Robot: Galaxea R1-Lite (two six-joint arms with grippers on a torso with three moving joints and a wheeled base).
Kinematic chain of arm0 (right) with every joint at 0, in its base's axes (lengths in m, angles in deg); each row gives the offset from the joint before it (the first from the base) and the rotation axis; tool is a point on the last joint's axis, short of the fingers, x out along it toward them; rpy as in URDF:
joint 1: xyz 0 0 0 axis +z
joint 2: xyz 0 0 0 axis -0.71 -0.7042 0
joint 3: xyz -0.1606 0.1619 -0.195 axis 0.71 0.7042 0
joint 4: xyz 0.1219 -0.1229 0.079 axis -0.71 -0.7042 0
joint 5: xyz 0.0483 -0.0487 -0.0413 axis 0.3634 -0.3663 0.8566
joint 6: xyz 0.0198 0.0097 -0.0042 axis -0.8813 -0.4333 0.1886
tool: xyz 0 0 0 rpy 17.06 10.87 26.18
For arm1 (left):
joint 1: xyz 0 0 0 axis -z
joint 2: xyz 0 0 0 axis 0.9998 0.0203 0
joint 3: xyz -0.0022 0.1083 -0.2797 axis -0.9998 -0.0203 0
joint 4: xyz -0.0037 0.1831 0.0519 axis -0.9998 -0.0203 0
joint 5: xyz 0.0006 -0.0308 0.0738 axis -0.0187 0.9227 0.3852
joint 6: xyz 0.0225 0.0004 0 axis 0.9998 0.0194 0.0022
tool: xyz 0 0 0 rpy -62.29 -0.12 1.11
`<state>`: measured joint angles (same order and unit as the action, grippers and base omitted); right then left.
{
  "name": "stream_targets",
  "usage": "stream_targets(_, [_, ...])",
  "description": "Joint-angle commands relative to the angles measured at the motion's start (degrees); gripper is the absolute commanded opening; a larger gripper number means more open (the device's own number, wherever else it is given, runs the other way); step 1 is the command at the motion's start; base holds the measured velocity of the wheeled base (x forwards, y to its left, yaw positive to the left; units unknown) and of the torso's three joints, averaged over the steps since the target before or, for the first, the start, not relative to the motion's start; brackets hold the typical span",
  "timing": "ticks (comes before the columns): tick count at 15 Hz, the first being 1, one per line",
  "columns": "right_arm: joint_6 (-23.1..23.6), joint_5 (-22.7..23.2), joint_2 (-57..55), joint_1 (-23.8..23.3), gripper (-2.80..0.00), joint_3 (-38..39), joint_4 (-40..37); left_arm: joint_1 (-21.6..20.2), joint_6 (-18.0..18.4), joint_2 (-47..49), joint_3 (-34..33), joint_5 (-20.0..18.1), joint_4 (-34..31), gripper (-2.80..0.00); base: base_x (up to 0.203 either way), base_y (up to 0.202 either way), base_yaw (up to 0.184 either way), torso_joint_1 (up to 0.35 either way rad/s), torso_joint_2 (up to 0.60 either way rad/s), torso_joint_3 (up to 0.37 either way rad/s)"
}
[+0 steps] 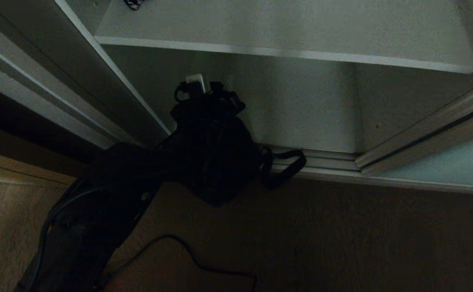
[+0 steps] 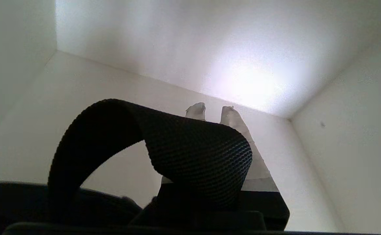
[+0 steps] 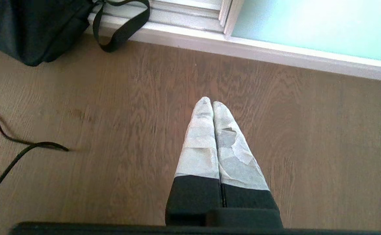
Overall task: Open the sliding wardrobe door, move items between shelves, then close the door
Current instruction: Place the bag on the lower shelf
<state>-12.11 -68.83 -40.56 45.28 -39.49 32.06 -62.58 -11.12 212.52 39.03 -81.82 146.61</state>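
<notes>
The black fabric bundle [image 1: 216, 154] hangs from my left gripper [image 1: 195, 83], which is shut on its webbing strap [image 2: 193, 153]. In the left wrist view the strap loops over the pale fingertips [image 2: 230, 114] of the left gripper [image 2: 211, 112], inside the white compartment. The bundle hangs in front of the opening under a white shelf [image 1: 285, 24], and one strap loop [image 1: 285, 166] dangles over the bottom track. The frosted teal sliding door [image 1: 443, 162] stands slid to the right. My right gripper [image 3: 211, 102] is shut with nothing in it, low over the wooden floor, with the bundle [image 3: 30, 26] off to its side.
A black cable [image 1: 195, 259] snakes across the wooden floor [image 1: 362, 243] in front of the wardrobe. The silver bottom track [image 1: 321, 158] runs along the opening. The left frame and side panel [image 1: 58, 81] stand close to my left arm. A small black-and-white thing [image 1: 133, 4] lies on the upper shelf.
</notes>
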Motion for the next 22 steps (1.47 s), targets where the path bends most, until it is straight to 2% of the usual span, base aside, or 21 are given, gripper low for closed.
stream_targets(1, [-0.02,0.0,0.2,0.04,-2.8,0.01,-0.02,0.02,-0.09,0.19,-0.01,-0.6,0.07,-2.8,0.0,0.0,0.0,0.0,0.0,0.0])
stream_targets(3, [-0.02,0.0,0.2,0.04,-2.8,0.01,-0.02,-0.13,-0.14,-0.19,-0.01,-2.24,0.03,-2.8,0.0,0.0,0.0,0.0,0.0,0.0])
stream_targets(13, [-0.02,0.0,0.13,0.04,-2.8,0.01,-0.02,-0.16,0.08,2.2,-0.01,-3.39,1.9,-2.8,0.007,0.0,0.0,0.0,0.0,0.0])
stream_targets(22, [-0.02,0.0,0.12,0.04,-2.8,0.01,-0.02,-0.16,0.08,3.97,-0.01,-5.06,2.88,-2.8,0.194,0.0,0.002,0.004,0.0,0.004])
